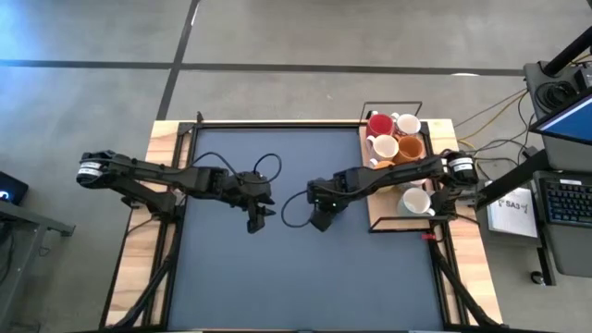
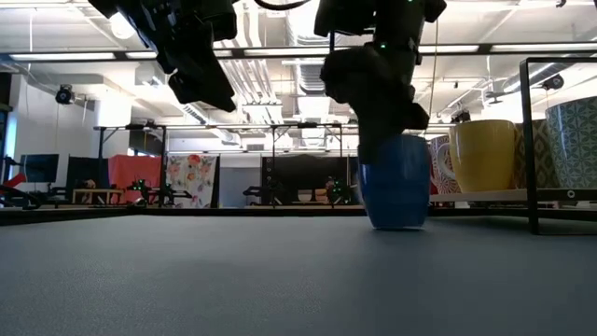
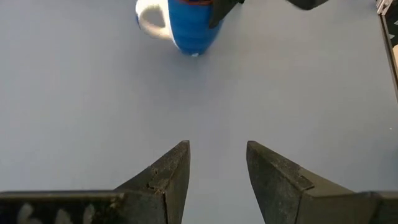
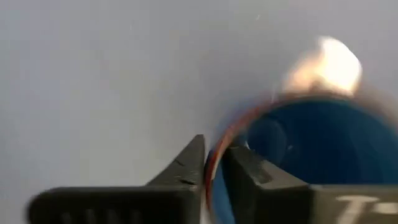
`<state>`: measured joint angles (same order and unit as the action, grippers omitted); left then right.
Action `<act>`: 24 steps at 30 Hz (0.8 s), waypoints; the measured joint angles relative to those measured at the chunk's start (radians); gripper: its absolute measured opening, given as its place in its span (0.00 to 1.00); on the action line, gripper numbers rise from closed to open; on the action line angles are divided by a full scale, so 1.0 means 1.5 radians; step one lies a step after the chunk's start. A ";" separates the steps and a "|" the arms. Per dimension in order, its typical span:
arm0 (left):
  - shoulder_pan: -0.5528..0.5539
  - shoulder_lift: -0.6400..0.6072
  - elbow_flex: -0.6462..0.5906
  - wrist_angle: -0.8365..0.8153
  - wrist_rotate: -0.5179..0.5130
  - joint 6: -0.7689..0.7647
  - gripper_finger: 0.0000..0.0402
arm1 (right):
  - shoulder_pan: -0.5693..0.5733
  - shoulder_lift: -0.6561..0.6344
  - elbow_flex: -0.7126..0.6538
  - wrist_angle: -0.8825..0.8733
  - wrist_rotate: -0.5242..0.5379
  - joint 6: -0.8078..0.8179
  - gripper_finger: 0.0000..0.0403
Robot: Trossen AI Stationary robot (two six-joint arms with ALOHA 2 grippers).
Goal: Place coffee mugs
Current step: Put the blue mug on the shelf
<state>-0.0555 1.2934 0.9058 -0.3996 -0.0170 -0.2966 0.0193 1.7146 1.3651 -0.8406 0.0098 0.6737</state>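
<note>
Pinching the blue mug's [image 2: 395, 182] rim, the right hand [image 4: 214, 171] grasps it on the table [image 1: 277, 277]; left hand [image 3: 217, 180] spread.

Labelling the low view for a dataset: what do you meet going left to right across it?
Left pincer raised over the mat → right pincer gripping the blue mug → yellow mug → patterned mug.
</note>
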 joint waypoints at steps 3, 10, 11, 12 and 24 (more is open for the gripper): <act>0.000 0.000 0.000 0.000 0.000 0.000 0.35 | 0.000 -0.002 0.002 -0.023 -0.017 -0.073 0.04; 0.000 0.000 -0.001 0.001 0.000 0.000 0.35 | 0.000 -0.005 0.024 -0.155 -0.027 -0.207 0.03; 0.000 0.000 -0.001 0.000 0.000 0.000 0.35 | 0.000 -0.008 0.029 -0.171 -0.026 -0.221 0.03; 0.000 0.000 -0.001 0.000 0.000 0.000 0.35 | 0.000 -0.014 0.034 -0.187 -0.025 -0.232 0.03; 0.000 0.000 -0.001 0.002 -0.001 0.000 0.35 | 0.000 -0.116 0.035 -0.220 -0.024 -0.224 0.03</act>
<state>-0.0555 1.2934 0.9043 -0.3965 -0.0189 -0.2966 0.0193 1.5405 1.4181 -1.1707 -0.0256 0.3377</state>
